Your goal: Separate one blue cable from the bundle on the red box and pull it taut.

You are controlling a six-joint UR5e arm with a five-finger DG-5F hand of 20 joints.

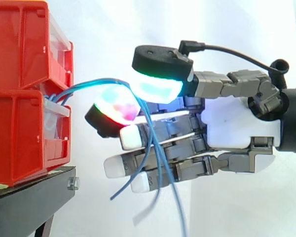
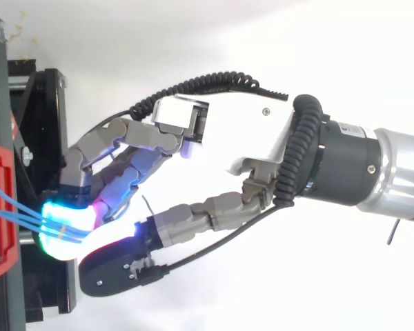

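Red bins [image 1: 19,89] sat on black stand [image 1: 29,195]. Blue cables [image 1: 89,84] ran out of bins' front to the right, then drooped. Right of bins, hand [image 1: 237,123] pinched cables btwn glowing pads [image 1: 158,89]; other fingers approx straight.

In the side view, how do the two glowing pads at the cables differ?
The upper pad glows cyan with a green rim; the lower pad shows mixed cyan, pink and red. The upper pad sits above the cables, the lower pad below them. Both belong to the hand, have black backs and pinch the cables between them.
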